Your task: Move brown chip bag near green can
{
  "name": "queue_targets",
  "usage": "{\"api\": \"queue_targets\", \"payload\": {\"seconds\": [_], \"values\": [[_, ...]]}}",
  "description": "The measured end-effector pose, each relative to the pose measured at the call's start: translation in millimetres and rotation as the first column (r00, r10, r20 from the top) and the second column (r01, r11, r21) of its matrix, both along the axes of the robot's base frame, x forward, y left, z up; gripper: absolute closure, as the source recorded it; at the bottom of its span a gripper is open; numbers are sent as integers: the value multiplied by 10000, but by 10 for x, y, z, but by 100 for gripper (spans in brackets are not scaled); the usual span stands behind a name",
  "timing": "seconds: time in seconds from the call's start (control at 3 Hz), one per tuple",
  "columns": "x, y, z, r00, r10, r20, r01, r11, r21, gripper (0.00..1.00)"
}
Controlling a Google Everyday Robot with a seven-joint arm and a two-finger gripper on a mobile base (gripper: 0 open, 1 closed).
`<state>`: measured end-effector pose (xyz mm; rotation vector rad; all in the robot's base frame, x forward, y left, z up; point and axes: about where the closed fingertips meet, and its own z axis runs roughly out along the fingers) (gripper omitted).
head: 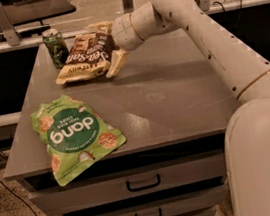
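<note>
The brown chip bag (pixel 85 57) lies at the far left of the grey cabinet top (pixel 173 94), dark brown in the middle with cream edges and white lettering. The green can (pixel 55 47) stands upright just left of it, almost touching the bag's upper left corner. My gripper (pixel 109 47) is at the bag's right edge, reaching in from the right on the white arm (pixel 200 34). The bag's right end is partly hidden against the gripper.
A large bright green "dang" bag (pixel 74 134) lies flat at the front left, its lower corner hanging over the front edge. Drawers with black handles (pixel 143 183) sit under the top. A bench and rail run behind the cabinet. My white base (pixel 269 160) stands at the right.
</note>
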<state>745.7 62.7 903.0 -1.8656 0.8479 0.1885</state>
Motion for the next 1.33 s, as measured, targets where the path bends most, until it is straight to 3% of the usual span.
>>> {"api": "queue_targets", "payload": {"seconds": [0.33, 0.67, 1.0, 1.33], "values": [[59, -243, 146, 9979, -592, 266, 588, 9982, 133, 0], [123, -783, 440, 9779, -2058, 358, 2029, 9766, 718, 0], [124, -1469, 790, 9262, -3769, 98, 3699, 9134, 1701, 0], [145, -1623, 819, 9114, -4114, 58, 4032, 8959, 1868, 0]]}}
